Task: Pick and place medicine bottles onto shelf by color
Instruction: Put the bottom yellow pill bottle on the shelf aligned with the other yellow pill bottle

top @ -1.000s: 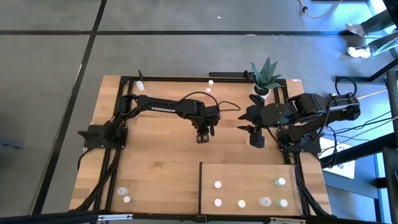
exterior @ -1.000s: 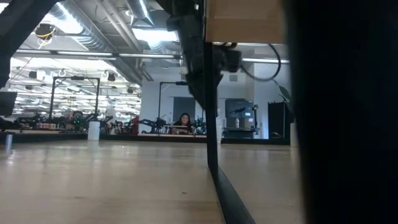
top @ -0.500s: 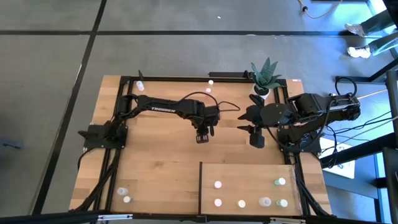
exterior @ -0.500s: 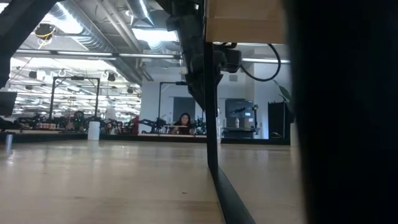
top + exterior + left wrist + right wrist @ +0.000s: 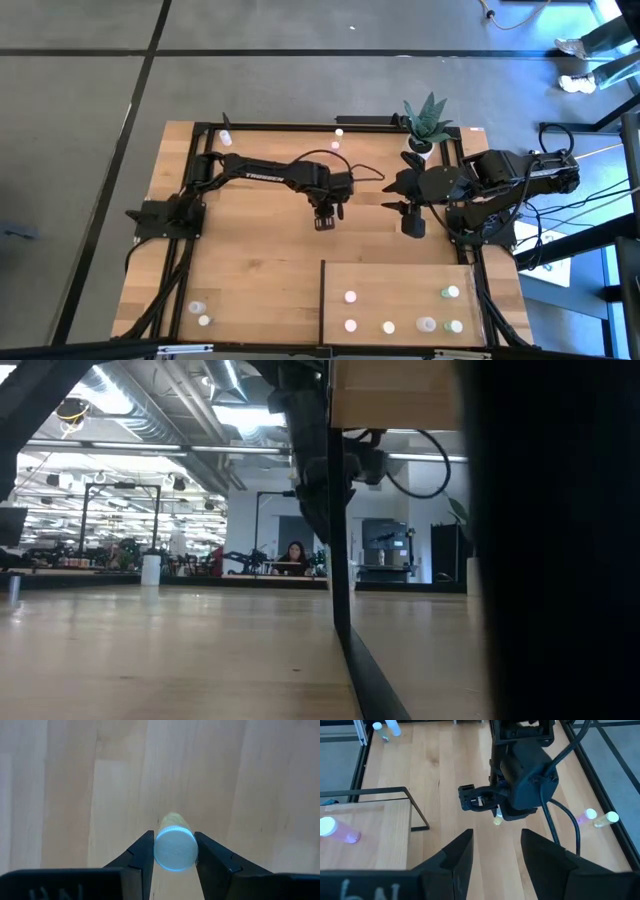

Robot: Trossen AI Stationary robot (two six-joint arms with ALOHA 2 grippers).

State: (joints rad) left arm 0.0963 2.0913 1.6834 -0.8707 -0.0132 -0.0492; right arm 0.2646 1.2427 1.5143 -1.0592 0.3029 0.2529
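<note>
Near the middle of the surface (image 5: pixel 250 250), above the shelf's upper-left corner: left end effector (image 5: pixel 325 217), at the end of an arm stretched out from its base at the left edge, elbow bent, wrist turned down toward the wood. Clamped narrow on a bottle (image 5: pixel 174 849), white cap facing the wrist camera, pale yellow body showing behind it, one dark finger (image 5: pixel 141 856) tight on each side. Held clear above bare planks.

Just right of the left end effector, close to the plant (image 5: pixel 427 122): right end effector (image 5: pixel 398 196), arm folded back over its base at the right edge, wrist tipped toward the middle. Fingers (image 5: pixel 458 857) parted, holding nothing, pointing at the left arm's wrist housing.

Below both arms, in the lower-right quarter of the surface: shelf (image 5: pixel 400 280), pale panel with a thin dark frame. Six bottles standing on it, well apart: one white-capped (image 5: pixel 350 297) left of centre, one green-tinted (image 5: pixel 451 292) by the right edge, four more in a row along the bottom edge.

Left of the shelf, near the lower-left corner of the surface: two bottles (image 5: pixel 199 310) just beside each other. Far above the shelf, along the back edge: a few more bottles (image 5: pixel 338 133), one standing pink and one standing yellow in the right wrist view.

Between end effector and shelf: open wood only, the shelf's raised dark frame the sole edge in the path. Low view blocked at its right side by a dark upright.
</note>
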